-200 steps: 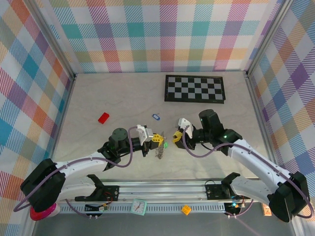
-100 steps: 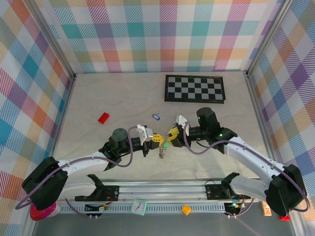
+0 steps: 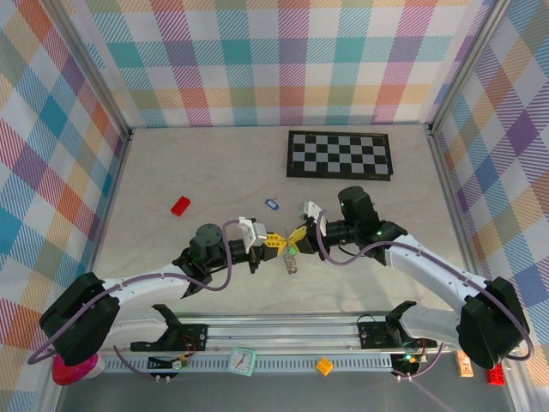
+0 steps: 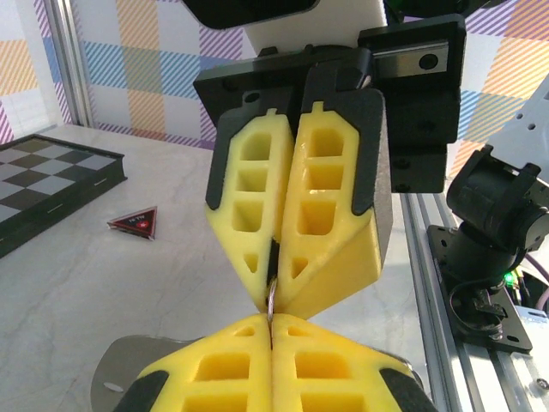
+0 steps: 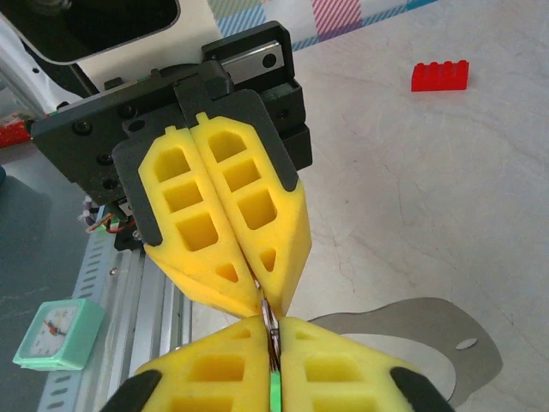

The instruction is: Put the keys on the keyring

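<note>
My left gripper (image 3: 276, 243) and right gripper (image 3: 294, 237) meet tip to tip above the table's near middle. The left gripper (image 4: 272, 322) is shut on a thin metal piece of the keyring (image 4: 271, 296), whose chain (image 3: 292, 263) dangles below the fingertips. The right gripper (image 5: 273, 330) is shut on the green key (image 5: 274, 393), with the keyring's wire (image 5: 268, 318) also pinched at its tips. The blue key (image 3: 271, 204) lies on the table behind the grippers, apart from both.
A chequered board (image 3: 340, 154) lies at the back right. A red block (image 3: 180, 205) sits at the left, a small red triangle (image 4: 135, 222) near the board. A teal clock (image 5: 51, 335) rests on the front rail.
The right gripper has moved left to the left gripper's tips and gone from open to shut on the green key and ring. The left gripper stayed shut and barely moved.
</note>
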Motion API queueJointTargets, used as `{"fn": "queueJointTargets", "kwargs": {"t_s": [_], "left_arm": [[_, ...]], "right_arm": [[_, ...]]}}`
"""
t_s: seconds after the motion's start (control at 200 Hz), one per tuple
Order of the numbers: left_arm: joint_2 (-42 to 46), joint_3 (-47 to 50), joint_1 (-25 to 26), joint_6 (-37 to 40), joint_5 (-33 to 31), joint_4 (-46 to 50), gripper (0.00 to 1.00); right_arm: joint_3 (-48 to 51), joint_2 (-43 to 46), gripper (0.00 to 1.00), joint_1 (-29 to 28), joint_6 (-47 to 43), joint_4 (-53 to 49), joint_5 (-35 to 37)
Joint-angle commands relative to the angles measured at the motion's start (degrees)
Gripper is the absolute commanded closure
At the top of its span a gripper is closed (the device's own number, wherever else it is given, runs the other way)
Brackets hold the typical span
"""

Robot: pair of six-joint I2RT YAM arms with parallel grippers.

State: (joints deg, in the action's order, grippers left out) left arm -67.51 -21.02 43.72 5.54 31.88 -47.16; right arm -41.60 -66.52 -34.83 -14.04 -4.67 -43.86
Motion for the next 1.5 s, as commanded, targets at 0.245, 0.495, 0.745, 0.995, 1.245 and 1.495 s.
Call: {"fn": "queueJointTargets", "kwargs": {"t_s": [0.245, 0.495, 0.745, 0.995, 1.245, 1.495], "left_arm": [[4.11, -1.08, 0.31, 3.95, -3.09, 7.70, 0.73], [6.32, -5.84, 0.29, 10.79, -2.62, 22.45, 0.74], [4.79, -8.05, 0.31, 12.05, -1.04, 24.48, 0.78], [3.94, -8.81, 0.31, 12.50, -0.08, 24.92, 0.84], [4.01, -8.63, 0.26, 12.71, 0.64, 24.48, 1.00], [4.43, -4.61, 0.30, 7.36, 1.34, 14.96, 1.00]], "right_arm": [[-7.39, -0.43, 1.00, -0.83, -11.09, -14.83, 2.69], [-15.91, -4.20, 1.00, -4.98, -21.23, -30.21, 12.13], [-21.37, -7.05, 1.00, -8.21, -24.66, -34.71, 15.44], [-23.64, -8.60, 1.00, -9.71, -25.16, -35.39, 15.87], [-22.53, -7.48, 1.00, -10.10, -23.45, -32.77, 13.75], [-11.01, 0.04, 0.74, -2.65, -12.16, -16.76, 3.86]]}}
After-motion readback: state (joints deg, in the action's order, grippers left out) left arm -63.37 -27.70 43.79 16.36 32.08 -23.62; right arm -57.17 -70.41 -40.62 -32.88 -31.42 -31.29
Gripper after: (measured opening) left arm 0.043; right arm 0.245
